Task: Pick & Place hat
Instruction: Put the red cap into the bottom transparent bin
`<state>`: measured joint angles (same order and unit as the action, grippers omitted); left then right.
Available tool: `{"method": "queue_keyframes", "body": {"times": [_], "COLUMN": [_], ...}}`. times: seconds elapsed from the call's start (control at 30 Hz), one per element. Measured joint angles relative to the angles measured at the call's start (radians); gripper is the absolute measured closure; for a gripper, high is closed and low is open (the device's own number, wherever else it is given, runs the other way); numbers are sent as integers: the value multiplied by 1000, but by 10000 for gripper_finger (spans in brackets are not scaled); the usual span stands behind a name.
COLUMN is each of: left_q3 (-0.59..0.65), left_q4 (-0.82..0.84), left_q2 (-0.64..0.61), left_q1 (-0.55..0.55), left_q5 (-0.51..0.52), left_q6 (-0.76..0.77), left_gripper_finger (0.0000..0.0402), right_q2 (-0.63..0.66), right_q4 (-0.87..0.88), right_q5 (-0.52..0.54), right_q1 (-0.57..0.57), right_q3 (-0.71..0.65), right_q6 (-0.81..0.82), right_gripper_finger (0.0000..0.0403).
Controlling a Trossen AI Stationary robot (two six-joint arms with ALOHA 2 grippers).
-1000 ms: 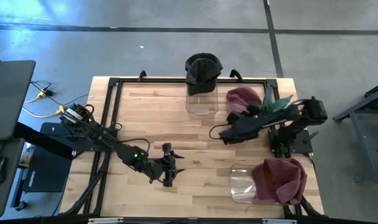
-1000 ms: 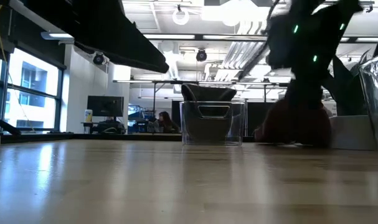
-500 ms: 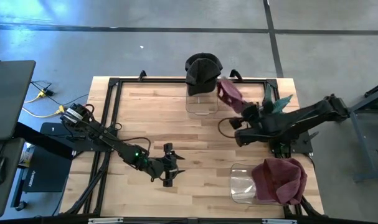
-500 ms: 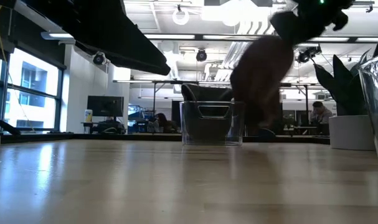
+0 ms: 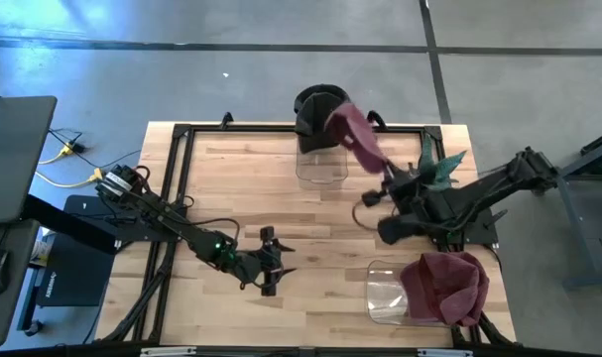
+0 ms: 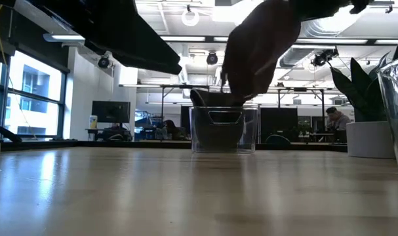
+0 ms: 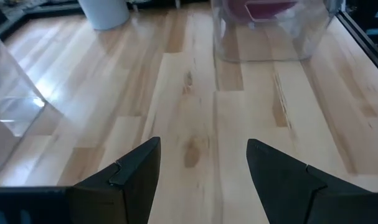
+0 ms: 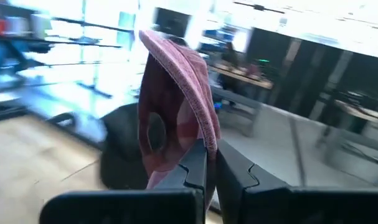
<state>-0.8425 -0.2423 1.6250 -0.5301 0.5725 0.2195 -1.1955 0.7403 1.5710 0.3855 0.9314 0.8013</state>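
A maroon hat (image 5: pixel 352 136) is up in the air in my right gripper (image 5: pixel 384 172), which is shut on it at the table's far right. The hat's upper end overlaps a black hat (image 5: pixel 318 107) that sits on a clear container (image 5: pixel 320 167) at the far edge. In the low view the maroon hat (image 6: pixel 261 46) is a dark shape above that container (image 6: pixel 223 131). In the right wrist view the maroon hat (image 8: pixel 173 106) stands in front of the black hat (image 8: pixel 120 158). My left gripper (image 5: pixel 268 264) is open over the near middle of the table. My right gripper pinches an edge of the maroon hat (image 8: pixel 201 140) between its two fingers (image 8: pixel 195 168). The hat is lifted clear of the table and stretches away from the fingertips toward the black hat. One layer or several, I cannot tell.
A second maroon hat (image 5: pixel 444 288) sits on a clear container (image 5: pixel 385 295) at the near right, which also shows in the left wrist view (image 7: pixel 269 28). A potted plant (image 5: pixel 439 167) stands by the right arm. Bare wood (image 5: pixel 241 188) lies between the arms.
My right gripper has lifted the maroon hat off the table at the far right and carried it up and toward the table's left and far edge, to the black hat. The hat now hangs clear. The left arm has kept still.
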Motion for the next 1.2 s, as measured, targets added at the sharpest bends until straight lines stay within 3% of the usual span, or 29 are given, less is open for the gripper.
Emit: {"method": "queue_keyframes", "body": {"times": [0.33,0.43,0.53,0.67,0.77,0.83,0.93,1.07,1.1,1.2], "left_q3": [-43,-64,-77,-122,-192,-233,-271,-274,-274,-263], "left_q4": [-3,-3,12,113,240,342,417,428,428,382], "left_q2": [-1,-2,-2,-14,-36,-38,-37,-37,-36,-36], "left_q1": [0,0,0,-1,-15,-32,-67,-114,-123,-125], "left_q5": [11,-14,-44,-75,-82,-84,-33,86,121,242], "left_q6": [-46,-69,-84,-81,-47,-15,7,14,14,-2], "left_gripper_finger": [170,170,170,170,170,170,170,170,170,170], "right_q2": [0,-3,-22,-49,-60,-55,-48,-88,-109,-134], "right_q4": [-97,-152,-307,-585,-814,-1088,-1624,-2217,-2299,-2302], "right_q5": [-7,-109,-260,-458,-502,-577,-789,-1033,-1098,-1235], "right_q1": [284,337,364,336,284,233,138,-46,-89,-192], "right_q3": [-31,-31,-31,-31,-54,-134,-337,-583,-619,-634], "right_q6": [-22,-57,-213,-468,-669,-819,-981,-974,-951,-878], "right_gripper_finger": [395,395,395,395,395,395,395,395,395,395]}}
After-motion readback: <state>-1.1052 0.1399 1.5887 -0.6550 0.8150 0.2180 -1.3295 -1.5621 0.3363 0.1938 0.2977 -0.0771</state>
